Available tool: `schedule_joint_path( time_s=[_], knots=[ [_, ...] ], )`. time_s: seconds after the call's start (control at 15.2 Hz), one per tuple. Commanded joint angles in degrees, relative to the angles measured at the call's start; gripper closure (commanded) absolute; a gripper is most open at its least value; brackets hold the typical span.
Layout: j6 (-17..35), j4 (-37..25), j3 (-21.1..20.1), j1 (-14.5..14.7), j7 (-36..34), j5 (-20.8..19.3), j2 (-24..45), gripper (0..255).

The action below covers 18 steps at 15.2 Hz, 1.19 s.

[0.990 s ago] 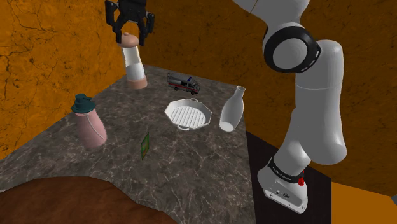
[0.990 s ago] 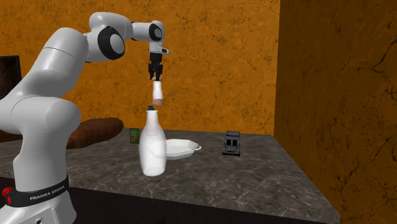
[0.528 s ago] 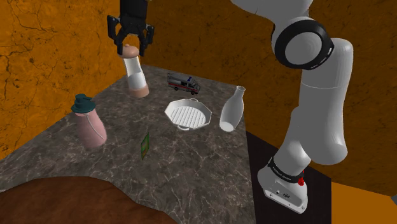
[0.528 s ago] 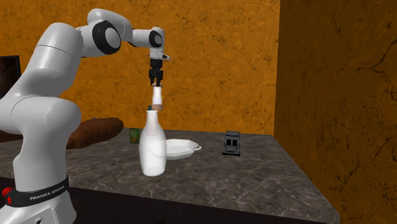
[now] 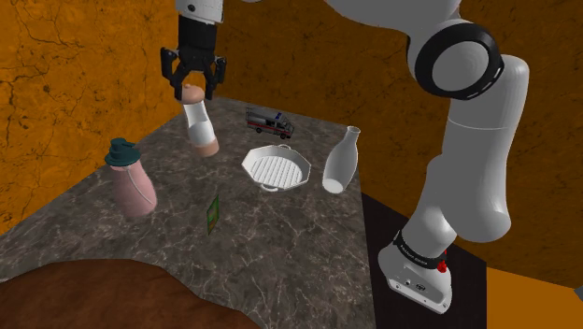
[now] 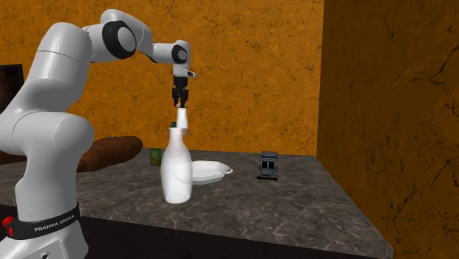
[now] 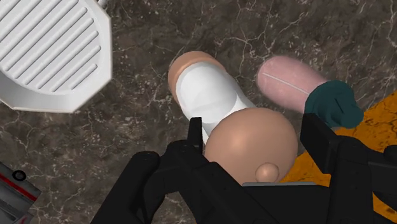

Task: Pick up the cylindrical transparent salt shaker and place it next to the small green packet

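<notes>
White body, tan caps at both ends: where is the salt shaker (image 5: 200, 120)?

Up in the air over the far part of the desk (image 5: 280, 245), touching nothing below. The black pincer (image 5: 193, 89) grips its top cap, one finger on each side, and the shaker hangs tilted in the shoulder view.

What lies under it?

The wrist view shows dark marbled stone, with a pink bottle (image 7: 289, 79) just beside the shaker's lower end.

And the green packet (image 5: 214, 214)?

Standing on edge nearer the desk's middle, well apart from the shaker. The pink bottle is to the shoulder view's left of it.

What else is there?

A white ribbed dish (image 5: 277, 168) sits to the shoulder view's right of the shaker, a toy van (image 5: 268, 121) beyond the dish, and a white vase (image 5: 342, 161) near the right edge. Orange walls stand behind.
</notes>
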State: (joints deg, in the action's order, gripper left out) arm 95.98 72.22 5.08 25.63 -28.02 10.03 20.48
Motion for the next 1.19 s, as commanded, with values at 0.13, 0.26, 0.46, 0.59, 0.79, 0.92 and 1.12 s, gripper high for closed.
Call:
schedule_joint_path(
  time_s=[0.13, 0.26, 0.46, 0.59, 0.79, 0.92, 1.12],
  knots=[
    [3.33, 4.07, 0.02, 0.11, 0.52, 0.02, -0.75, 255],
    [4.96, 5.93, 0.01, 0.18, 0.74, 0.04, -0.97, 255],
    [7.34, 8.53, -0.01, 0.27, 1.06, 0.1, -1.17, 255],
    [8.88, 10.13, -0.03, 0.32, 1.27, 0.15, -1.22, 255],
    [11.14, 12.38, -0.06, 0.39, 1.59, 0.26, -1.18, 255],
    [12.62, 13.77, -0.09, 0.43, 1.81, 0.34, -1.08, 255],
    [14.79, 15.72, -0.13, 0.47, 2.14, 0.48, -0.84, 255]
  ],
)
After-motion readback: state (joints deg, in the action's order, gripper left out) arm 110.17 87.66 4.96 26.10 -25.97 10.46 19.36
